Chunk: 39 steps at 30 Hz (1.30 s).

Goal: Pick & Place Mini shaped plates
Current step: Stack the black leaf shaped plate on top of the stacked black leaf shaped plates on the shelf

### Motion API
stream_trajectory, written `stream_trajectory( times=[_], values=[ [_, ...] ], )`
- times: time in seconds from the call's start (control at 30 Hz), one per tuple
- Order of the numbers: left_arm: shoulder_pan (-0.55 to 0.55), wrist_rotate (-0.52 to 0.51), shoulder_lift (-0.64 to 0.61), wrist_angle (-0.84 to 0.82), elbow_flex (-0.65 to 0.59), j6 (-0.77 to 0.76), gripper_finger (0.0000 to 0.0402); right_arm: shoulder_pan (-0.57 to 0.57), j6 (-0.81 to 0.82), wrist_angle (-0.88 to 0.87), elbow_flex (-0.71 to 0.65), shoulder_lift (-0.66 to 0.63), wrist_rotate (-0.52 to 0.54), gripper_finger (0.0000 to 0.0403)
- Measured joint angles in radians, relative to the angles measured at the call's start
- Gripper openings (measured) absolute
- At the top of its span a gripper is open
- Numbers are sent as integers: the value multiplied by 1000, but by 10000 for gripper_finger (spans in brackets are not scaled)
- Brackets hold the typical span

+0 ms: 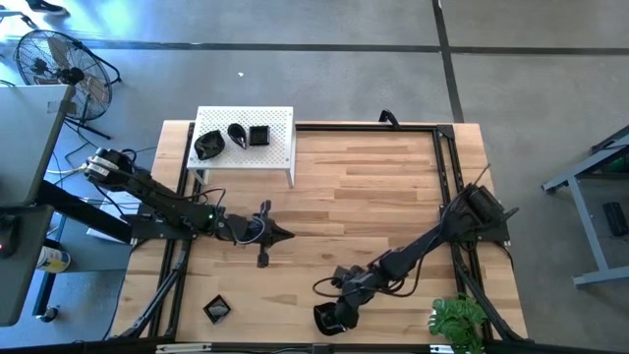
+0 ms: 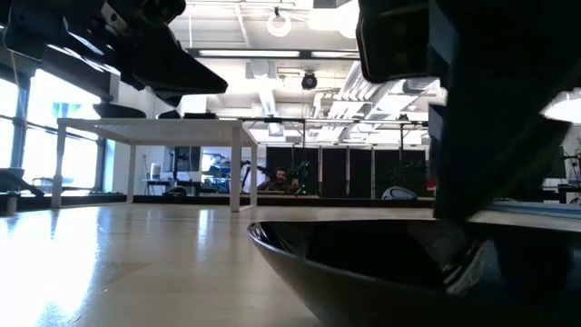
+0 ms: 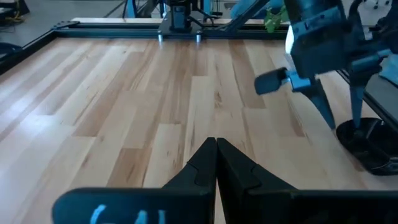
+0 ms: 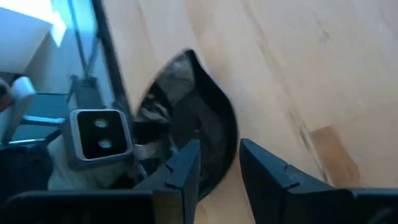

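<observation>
Wooden butcher-block worktop [image 1: 373,197] on a grey concrete floor, seen from straight above: the white perforated stand [image 1: 246,147] sits at the far left corner with three mini shaped plates [image 1: 234,137] on it, one more square plate [image 1: 217,309] lies alone by the near left edge, and a fifth, a teardrop plate [image 1: 324,317], sits at the near edge right under the right hand [image 1: 336,317]. So five plates by my count, two arms, one stand, plus a little green plant [image 1: 458,321] at the near right corner. The left hand [image 1: 280,234] hangs mid-worktop, well apart from all of that, so the right arm is clearly the nearer one. From table height, the teardrop plate's rim [image 2: 363,263] fills the foreground with the right hand's dark bulk directly above it, and the stand shows far behind. Looking past the left wrist, its fingers [image 3: 214,165] are pressed together on nothing, and the right arm stands over the plate off at the side. Looking past the right wrist, the fingers [image 4: 186,165] are parted a little and straddle the plate's rounded rim [image 4: 217,124], its pointed tip aimed away from the hand; whether they're actually pinching it, I can't tell.
</observation>
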Motion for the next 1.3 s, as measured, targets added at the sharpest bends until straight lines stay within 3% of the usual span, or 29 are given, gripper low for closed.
stream_trajectory(
  times=[0.4,0.63,0.97,1.13,1.3],
  values=[
    [0,0,0,-4,0,0,0,0,8,36,0,32,-16,42],
    [0,0,0,-11,0,0,0,-1,36,92,1,76,-57,36],
    [0,-33,0,-10,0,0,0,-7,101,150,1,79,-7,5],
    [0,-88,0,-10,0,0,0,-27,147,150,0,36,68,2],
    [-13,-180,-12,-19,0,-3,0,-73,298,152,1,9,277,1]
  ],
)
